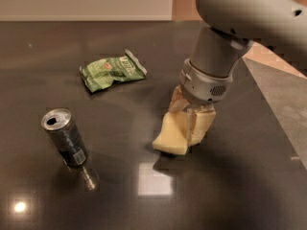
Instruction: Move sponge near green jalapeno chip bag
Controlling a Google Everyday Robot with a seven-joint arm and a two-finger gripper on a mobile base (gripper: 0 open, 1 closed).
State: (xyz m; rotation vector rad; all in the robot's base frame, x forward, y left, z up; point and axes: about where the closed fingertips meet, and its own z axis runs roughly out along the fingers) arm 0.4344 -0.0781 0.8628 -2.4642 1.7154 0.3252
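Note:
The pale yellow sponge (171,137) is held between the tan fingers of my gripper (189,123), tilted, with its lower end clear of the dark table. The gripper hangs from the grey arm at right centre and is shut on the sponge. The green jalapeno chip bag (111,71) lies flat on the table, up and to the left of the sponge, a good hand's width away.
A dark metal drink can (64,138) stands upright at the left front, its top open. The dark glossy table (144,195) reflects ceiling lights. The table's right edge (268,95) runs diagonally beside a grey floor.

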